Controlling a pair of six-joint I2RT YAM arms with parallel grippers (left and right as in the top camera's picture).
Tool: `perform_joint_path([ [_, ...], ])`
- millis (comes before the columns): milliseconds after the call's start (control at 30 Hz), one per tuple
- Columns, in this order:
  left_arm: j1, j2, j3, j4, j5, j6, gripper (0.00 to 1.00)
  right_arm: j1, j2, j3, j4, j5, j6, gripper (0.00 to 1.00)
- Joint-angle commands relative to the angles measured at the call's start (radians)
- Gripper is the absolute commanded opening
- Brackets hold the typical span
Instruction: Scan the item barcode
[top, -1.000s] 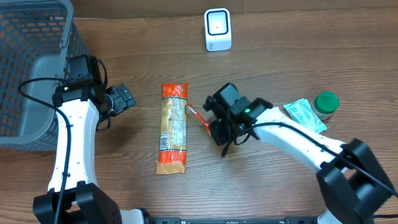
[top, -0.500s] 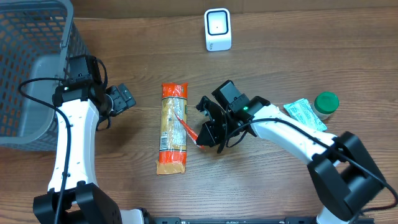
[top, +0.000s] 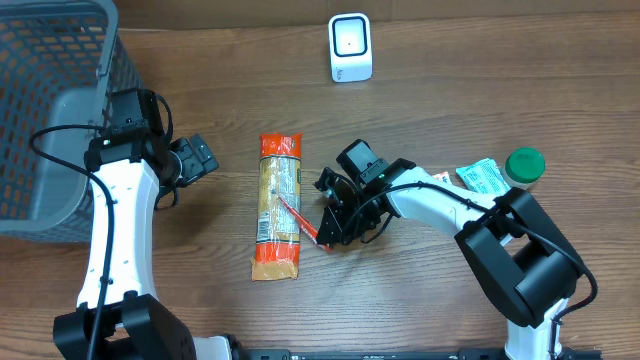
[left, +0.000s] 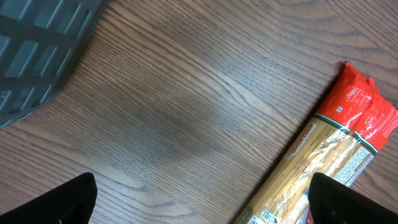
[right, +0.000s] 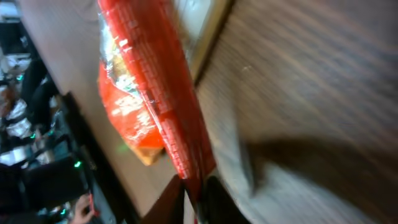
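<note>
Well, starting at your far left, the grey mesh basket (top: 40, 60) sits at the desk's (top: 450, 90) edge, with the left arm reaching out beside it. Your left gripper (top: 197, 158) hovers just right of the basket over bare wood, and its fingers (left: 62, 199) stand wide apart with nothing between them. In the left wrist view they show only as dark tips in the two lower corners.

Next comes the spaghetti packet (top: 278, 205), which lies flat and lengthwise on the desk with its orange-red ends towards the top and bottom of the overhead view. It is well apart from the left gripper. Its red end also shows at the right edge of the left wrist view.

The item to scan, a thin red stick packet (top: 303, 222), slants across the spaghetti packet's right edge. Your right gripper (top: 328, 228) has it by the lower end. In the right wrist view the fingers (right: 166, 200) are narrow and closed on that end of the stick packet, and the rest of it runs up and away from them, blurred.

The white barcode scanner (top: 350, 47) stands near the far edge of the desk, well apart from the stick packet.

Further right, a pale green sachet (top: 485, 178) lies flat just beside a green-lidded bottle (top: 524, 165).
</note>
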Motion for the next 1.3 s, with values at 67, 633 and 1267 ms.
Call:
perform_joint_path([
  [67, 0.000, -0.001, 0.001, 0.000, -0.006, -0.006, 1.00, -0.003, 0.004, 0.017, 0.002, 0.076, -0.004, 0.30],
  [633, 0.000, -0.001, 0.001, 0.000, -0.006, -0.006, 1.00, 0.001, 0.003, 0.019, -0.003, 0.111, -0.012, 0.39],
  [1267, 0.000, -0.001, 0.001, 0.000, -0.006, -0.006, 1.00, 0.288, -0.131, 0.069, -0.128, 0.813, -0.091, 0.53],
])
